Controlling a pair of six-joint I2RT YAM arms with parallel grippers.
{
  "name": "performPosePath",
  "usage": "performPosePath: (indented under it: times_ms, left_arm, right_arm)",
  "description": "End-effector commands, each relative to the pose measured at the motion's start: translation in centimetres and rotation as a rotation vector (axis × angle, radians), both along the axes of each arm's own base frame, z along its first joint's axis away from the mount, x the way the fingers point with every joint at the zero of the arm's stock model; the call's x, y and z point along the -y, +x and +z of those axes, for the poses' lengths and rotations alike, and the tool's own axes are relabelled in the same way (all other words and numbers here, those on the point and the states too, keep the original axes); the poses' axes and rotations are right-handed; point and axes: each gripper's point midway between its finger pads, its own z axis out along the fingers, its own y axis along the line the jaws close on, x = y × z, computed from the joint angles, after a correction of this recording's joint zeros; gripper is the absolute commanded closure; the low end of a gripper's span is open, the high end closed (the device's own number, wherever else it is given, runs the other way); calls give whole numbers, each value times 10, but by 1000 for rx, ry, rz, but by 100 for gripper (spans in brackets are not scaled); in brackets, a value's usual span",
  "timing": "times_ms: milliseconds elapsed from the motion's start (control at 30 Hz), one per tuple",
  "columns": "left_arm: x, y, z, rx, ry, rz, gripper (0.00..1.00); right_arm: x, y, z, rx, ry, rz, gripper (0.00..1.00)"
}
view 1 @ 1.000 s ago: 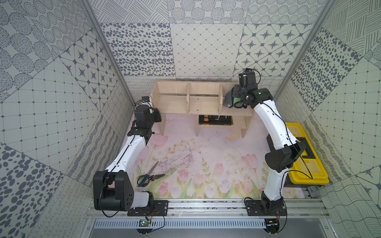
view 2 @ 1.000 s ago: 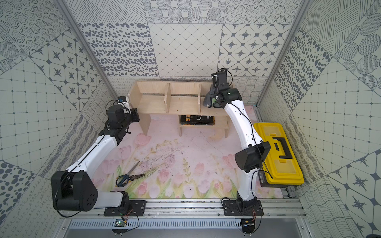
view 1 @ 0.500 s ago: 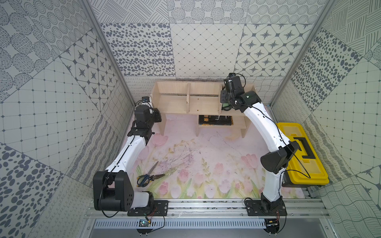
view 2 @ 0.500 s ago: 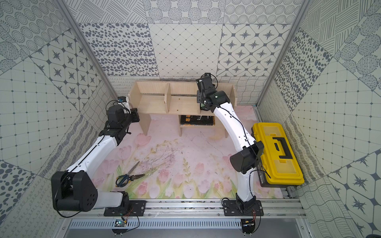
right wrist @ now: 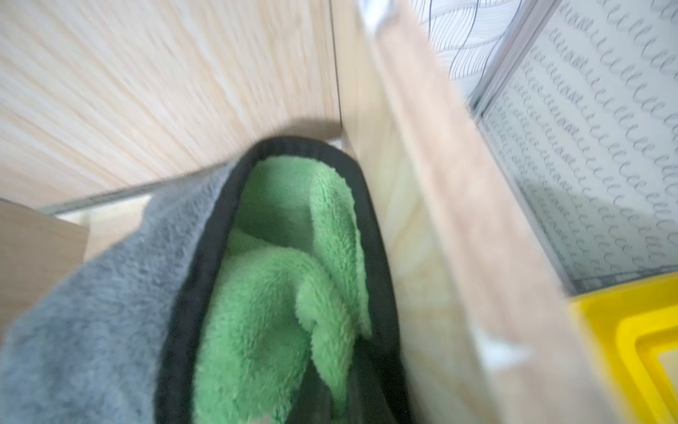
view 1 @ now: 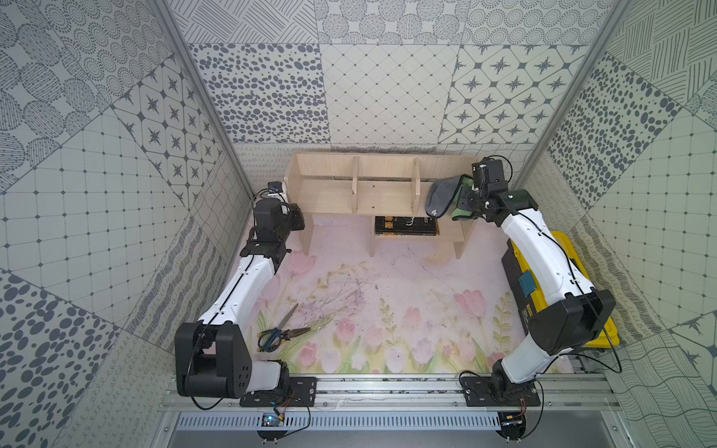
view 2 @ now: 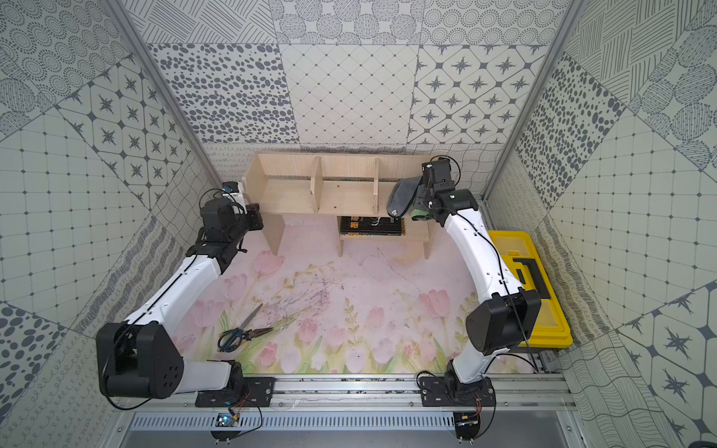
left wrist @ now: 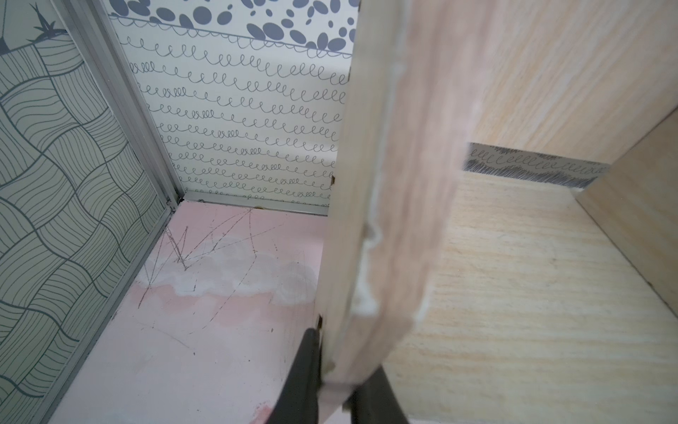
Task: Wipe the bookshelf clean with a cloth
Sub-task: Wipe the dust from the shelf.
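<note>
— At the back of the surface (view 1: 388, 279), where is the cloth (view 1: 440, 194)?
— Bunched in the end compartment of the bookshelf (view 1: 372, 196), on the robot's right. It sits between the upright divider and the sloped side panel, with the grey face outward and the green folded inside.
— What holds it?
— The right end effector (view 1: 463, 198) is clamped on it, and the wrist view shows it just beside that panel.
— And the left end effector (left wrist: 339, 361)?
— Clamped on the opposite side panel, a finger on each face. A dark book (view 1: 406, 226) lies on the lower shelf.
</note>
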Motion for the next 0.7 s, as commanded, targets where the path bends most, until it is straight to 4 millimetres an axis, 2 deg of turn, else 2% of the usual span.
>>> performPosePath:
  times_ms: [0,133,233,333,433,667]
  left_arm:
    - [28,-10,-23,-107,-266,-60,100]
    - [27,-10,-24,-110,-263,-58,100]
    - [27,-9,-25,-111,-262,-56,100]
    - [27,-9,-25,-113,-263,-58,100]
    - [26,-10,-25,-111,-257,-54,100]
    - [26,-10,-24,-109,-261,-56,100]
  right_arm:
    - [5,14,54,131,-2,-26,100]
    - [-9,25,96,212,24,1,100]
    - [-34,35,110,234,32,65,100]
    - [-63,43,116,235,13,139,100]
    - [-71,46,103,195,-26,134,100]
    - [-61,42,36,9,-91,89,100]
